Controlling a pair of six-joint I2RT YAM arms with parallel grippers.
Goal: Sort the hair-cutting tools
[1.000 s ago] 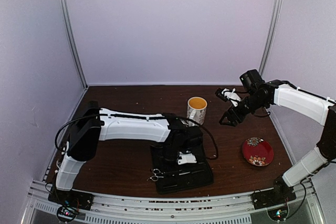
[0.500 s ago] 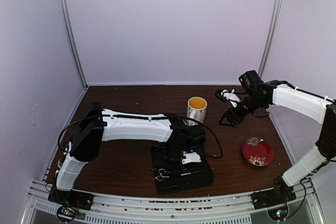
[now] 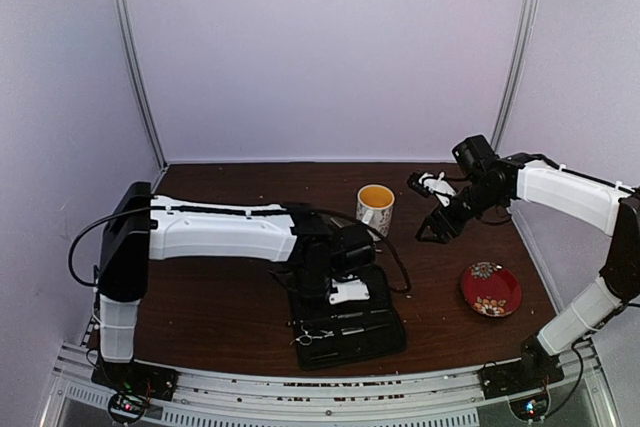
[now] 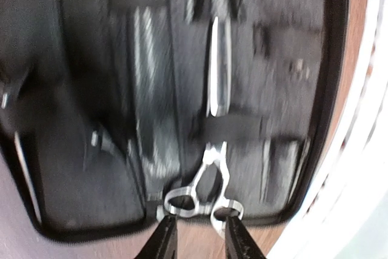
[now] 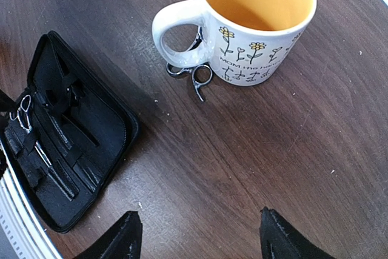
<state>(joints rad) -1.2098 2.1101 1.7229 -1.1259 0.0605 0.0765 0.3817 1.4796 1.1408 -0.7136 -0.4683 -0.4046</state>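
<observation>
On the tabletop the open black case lies near, the mug farther back. The left gripper, shut a moment ago, has parted narrowly and holds nothing. The scissors now lie in the case, rings just beyond its tips, so that pair looks sorted. The right gripper hangs wide and empty near the second scissors, which touch the mug.

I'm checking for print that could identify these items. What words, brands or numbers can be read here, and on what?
"MOM the": on the white mug, under its flower drawings; the words that follow on that line are blurred.
A row beneath it on the mug: small flower drawings, no text.
Black case: no text visible.
Red plate: floral pattern only, no text readable.
</observation>
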